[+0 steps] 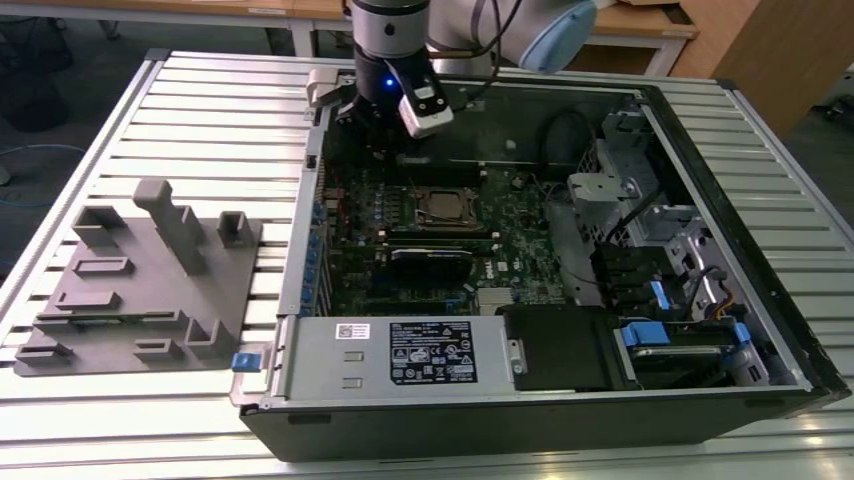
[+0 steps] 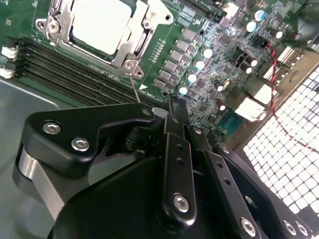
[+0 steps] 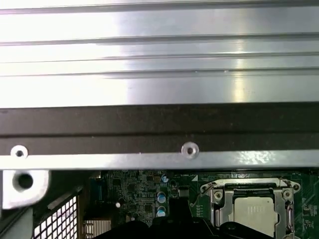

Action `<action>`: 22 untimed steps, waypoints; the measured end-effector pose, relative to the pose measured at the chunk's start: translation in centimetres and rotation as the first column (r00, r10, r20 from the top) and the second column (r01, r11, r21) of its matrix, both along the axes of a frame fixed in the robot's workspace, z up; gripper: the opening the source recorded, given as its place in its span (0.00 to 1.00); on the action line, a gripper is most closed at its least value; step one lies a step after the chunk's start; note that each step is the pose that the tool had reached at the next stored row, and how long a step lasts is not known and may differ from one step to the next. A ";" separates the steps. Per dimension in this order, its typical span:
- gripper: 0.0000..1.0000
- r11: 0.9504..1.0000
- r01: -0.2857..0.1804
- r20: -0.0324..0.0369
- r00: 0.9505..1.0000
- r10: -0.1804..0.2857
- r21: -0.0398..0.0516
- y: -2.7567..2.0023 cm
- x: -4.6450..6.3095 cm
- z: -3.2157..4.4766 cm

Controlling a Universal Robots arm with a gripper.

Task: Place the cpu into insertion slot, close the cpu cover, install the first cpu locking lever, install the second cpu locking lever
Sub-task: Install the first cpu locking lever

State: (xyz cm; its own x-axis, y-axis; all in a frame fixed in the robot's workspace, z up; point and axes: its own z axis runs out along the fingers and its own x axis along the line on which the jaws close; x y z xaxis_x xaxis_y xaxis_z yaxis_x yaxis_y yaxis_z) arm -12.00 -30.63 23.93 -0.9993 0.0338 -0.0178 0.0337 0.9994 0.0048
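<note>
The cpu (image 2: 102, 22) (image 3: 254, 211) lies in the insertion slot (image 1: 447, 205) on the green motherboard, silvery top up. The cpu cover (image 2: 135, 46) (image 3: 218, 193) lies flat around it as a metal frame. A thin wire locking lever (image 2: 133, 84) rises from the socket's corner and ends close beside my gripper's linkage. My gripper (image 2: 173, 108) (image 1: 398, 142) hovers above the board, next to the socket on the side of the case's rear wall. Its black fingers are shut, with nothing showing between them.
The open computer case (image 1: 747, 120) lies on a slatted metal table (image 1: 200, 110). A grey fixture block (image 1: 147, 290) stands at the exterior view's left. Power supply (image 1: 400, 352) and drive cages (image 1: 667, 250) line the case. Memory slots (image 2: 60, 59) and a red wire (image 2: 271, 74) flank the socket.
</note>
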 end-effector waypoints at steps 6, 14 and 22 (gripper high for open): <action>0.11 1.000 0.000 0.003 1.000 0.000 0.003 0.39 -0.1 -0.02; 0.11 1.000 0.000 0.004 1.000 0.000 0.005 0.41 -0.1 0.29; 0.11 1.000 0.000 0.004 1.000 0.000 0.005 0.42 -0.1 0.94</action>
